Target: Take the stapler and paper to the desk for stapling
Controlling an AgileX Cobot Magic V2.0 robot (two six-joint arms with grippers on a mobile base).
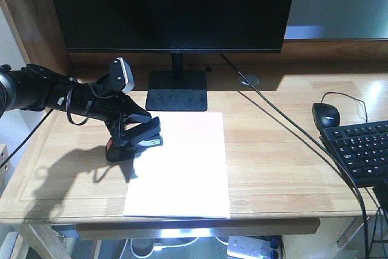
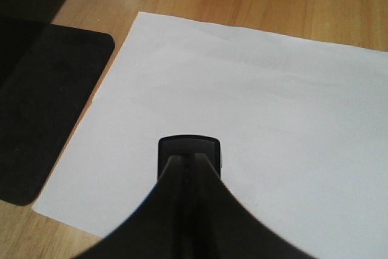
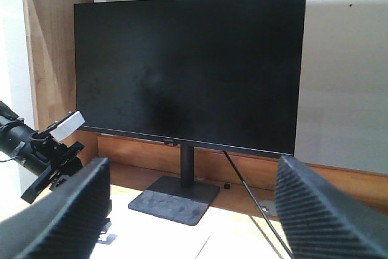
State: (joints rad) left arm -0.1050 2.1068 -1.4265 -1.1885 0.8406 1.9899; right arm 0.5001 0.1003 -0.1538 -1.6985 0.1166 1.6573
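Note:
The black stapler (image 1: 138, 139), orange-red at its rear, is under my left gripper (image 1: 130, 130), whose shut fingertips are on top of it at the paper's left edge. The white paper (image 1: 182, 168) lies flat on the light-wood desk (image 1: 273, 168) in front of the monitor stand. In the left wrist view the stapler's nose (image 2: 188, 148) pokes out past my left gripper (image 2: 190, 171), with the paper (image 2: 260, 107) under it. Whether the stapler touches the sheet, I cannot tell. My right gripper (image 3: 194, 210) is open, empty and aimed at the monitor; it is outside the front view.
A black monitor (image 1: 173, 7) on a square base (image 1: 177, 91) stands at the back. A mouse (image 1: 326, 115) and keyboard (image 1: 361, 150) lie at the right. A black cable (image 1: 285, 119) crosses the desk diagonally. A raised wooden ledge runs behind.

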